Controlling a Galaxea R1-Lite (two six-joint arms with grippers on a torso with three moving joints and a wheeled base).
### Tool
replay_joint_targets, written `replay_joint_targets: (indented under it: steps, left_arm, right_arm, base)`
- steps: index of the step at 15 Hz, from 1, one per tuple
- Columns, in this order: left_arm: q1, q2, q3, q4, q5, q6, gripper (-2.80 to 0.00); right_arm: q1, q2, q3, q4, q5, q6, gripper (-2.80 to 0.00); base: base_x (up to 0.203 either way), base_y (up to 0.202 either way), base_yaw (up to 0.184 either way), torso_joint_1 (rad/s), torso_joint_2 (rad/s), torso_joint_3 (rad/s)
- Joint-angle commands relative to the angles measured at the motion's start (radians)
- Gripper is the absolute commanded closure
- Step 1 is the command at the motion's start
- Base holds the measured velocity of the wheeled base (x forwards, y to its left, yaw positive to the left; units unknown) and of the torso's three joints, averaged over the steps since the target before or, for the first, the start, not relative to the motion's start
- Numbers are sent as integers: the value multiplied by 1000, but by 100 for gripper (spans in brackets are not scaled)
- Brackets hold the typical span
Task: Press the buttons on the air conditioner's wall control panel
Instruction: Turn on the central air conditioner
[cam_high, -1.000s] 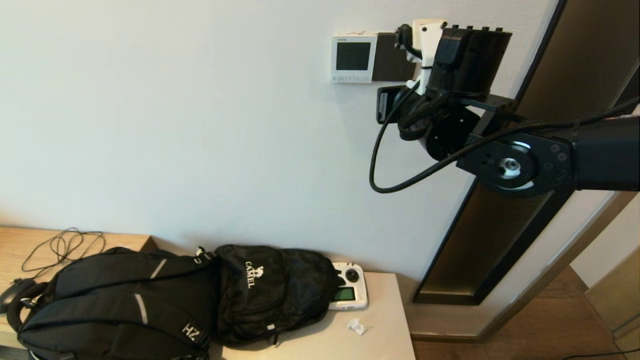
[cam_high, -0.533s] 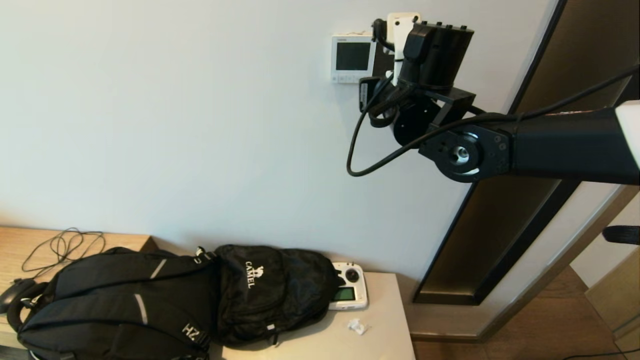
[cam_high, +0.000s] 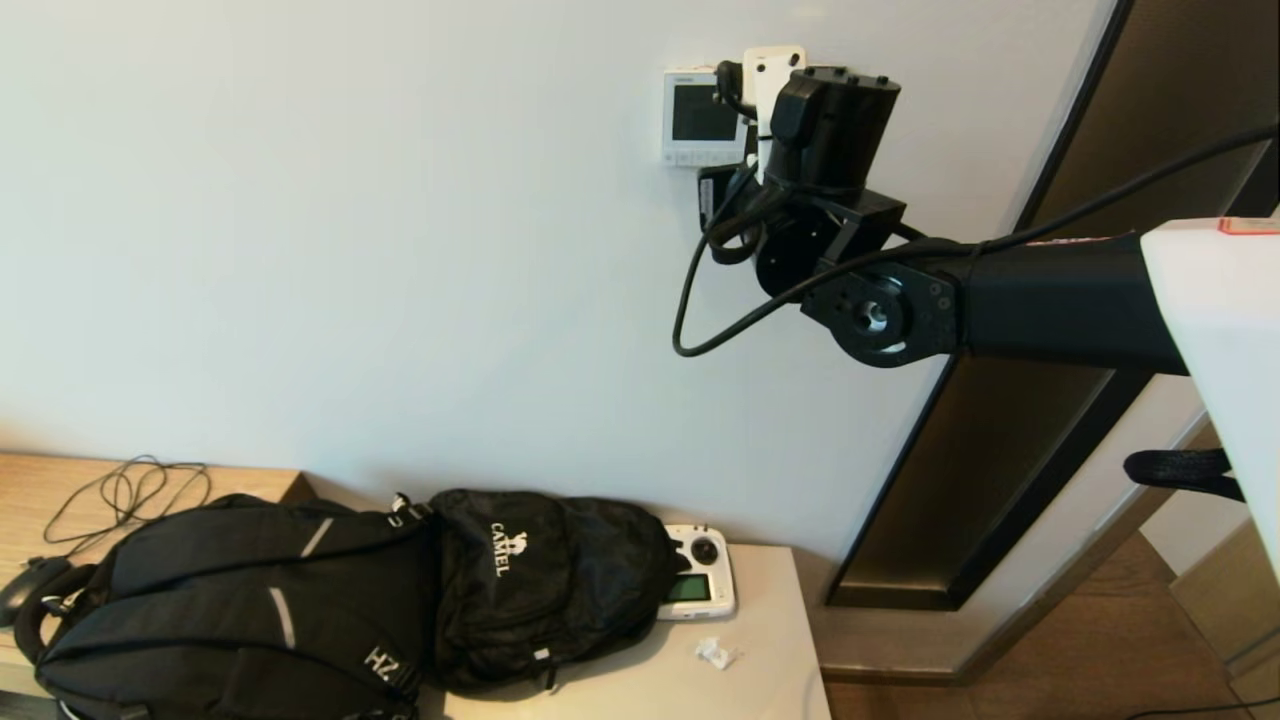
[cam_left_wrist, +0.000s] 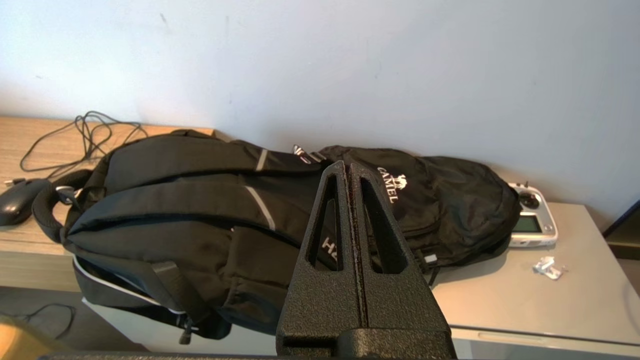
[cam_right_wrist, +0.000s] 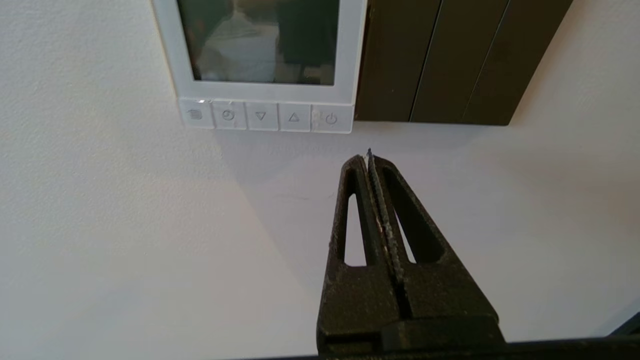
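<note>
Your right gripper (cam_right_wrist: 370, 156) is raised to the wall, fingers pressed together with nothing between them, its tip just below the panel (cam_right_wrist: 260, 92) and under the rightmost of the buttons (cam_right_wrist: 262, 116), the power key; in the right wrist view a strip of bare wall separates tip and key, so no contact is shown. The panel (cam_high: 690, 115) is mounted high on the white wall, its dark screen reflecting the room, five pale keys in a row along its lower edge. A dark switch plate (cam_right_wrist: 450, 60) touches its right side. In the head view the right arm (cam_high: 1050, 300) reaches in from the right, and its wrist covers the panel's right edge. Your left gripper (cam_left_wrist: 348, 172) is out of the head view; its own camera shows the fingers closed together and empty, held above the backpacks (cam_left_wrist: 240, 220). These two black bags (cam_high: 330, 610) lie on the counter (cam_high: 740, 690) below, with a white controller (cam_high: 700, 585) at their right end and a crumpled scrap (cam_high: 715, 653) near it. A cable (cam_high: 125, 495) and a mouse (cam_left_wrist: 17, 207) sit at the far left.
</note>
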Motion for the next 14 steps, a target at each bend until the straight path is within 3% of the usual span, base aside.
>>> replay_joint_targets:
  steps: [1,14]
  left_arm:
    - [0,0,0,0,0,0,0]
    - [0,0,0,0,0,0,0]
  right_arm:
    - [-1,12,-17,0,-4,-3,0]
    - [-9,65,-72,-10,-4,-22,0]
  base:
    - [0,0,0,0,0,0]
    - [0,0,0,0,0,0]
